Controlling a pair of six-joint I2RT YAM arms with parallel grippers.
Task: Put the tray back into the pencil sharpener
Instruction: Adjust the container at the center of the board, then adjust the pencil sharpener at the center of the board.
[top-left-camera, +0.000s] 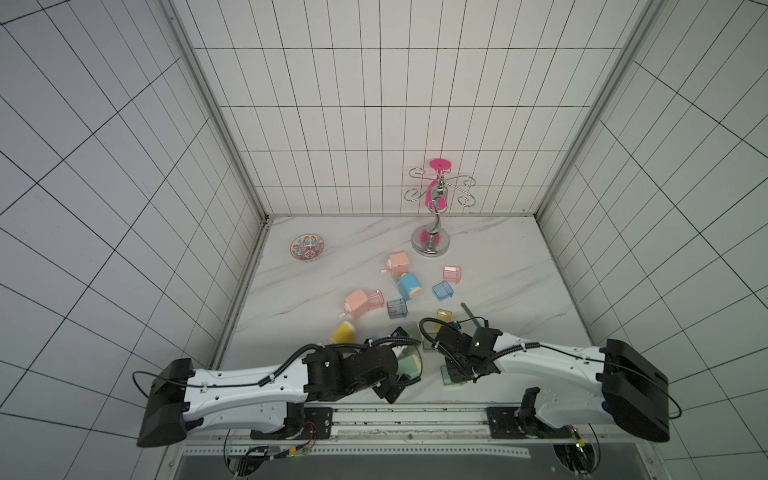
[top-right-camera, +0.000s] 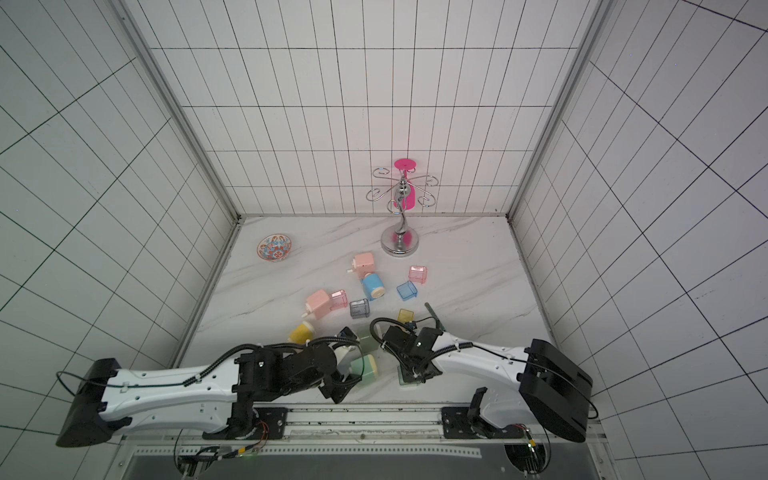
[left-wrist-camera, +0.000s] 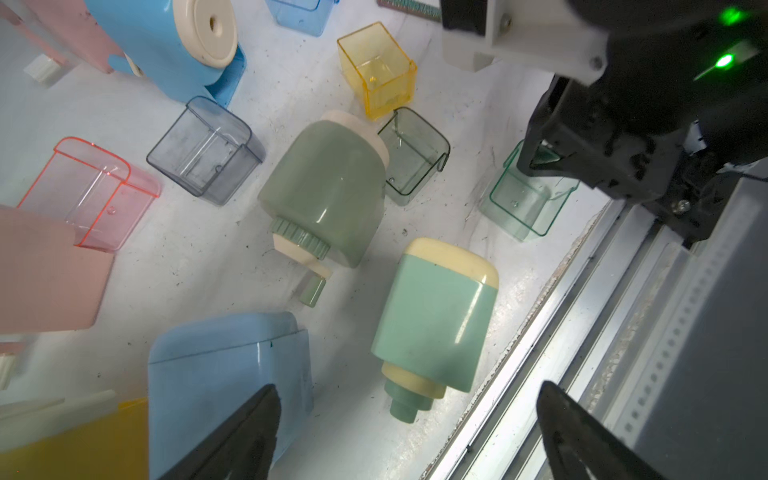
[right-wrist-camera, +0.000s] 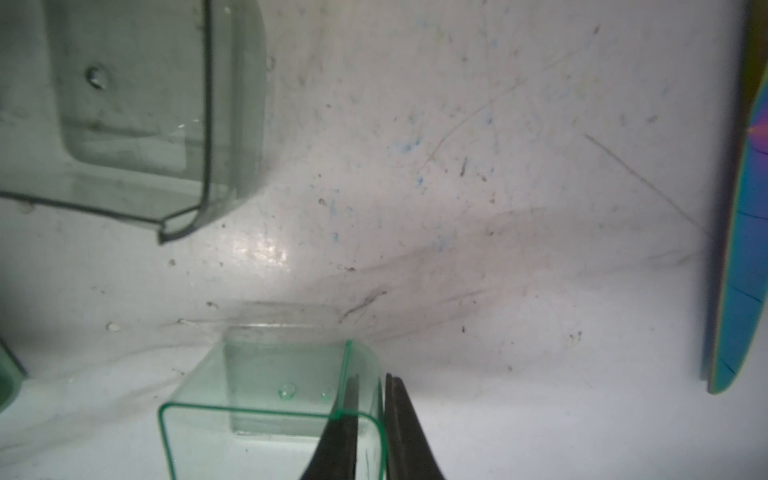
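Right tool (right-wrist-camera: 371, 377) pinches the tray's (right-wrist-camera: 257, 374) wall; in a top view the mint sharpener (top-right-camera: 368, 368) lies just left, before the spread left tool (left-wrist-camera: 407, 386).

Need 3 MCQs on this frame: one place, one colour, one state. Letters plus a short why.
1. Where is the bowl?
A) beside the stand
B) far left corner of the table
C) between the arms

2. What colour is the tray at the right gripper?
A) yellow
B) pink
C) pale green

3. The left gripper is:
A) open, holding nothing
B) shut on a sharpener
C) shut on a tray

1 B: it sits alone by the left wall at the back.
2 C: the right wrist view shows its green edges.
3 A: its fingers stand wide apart, gripping nothing.
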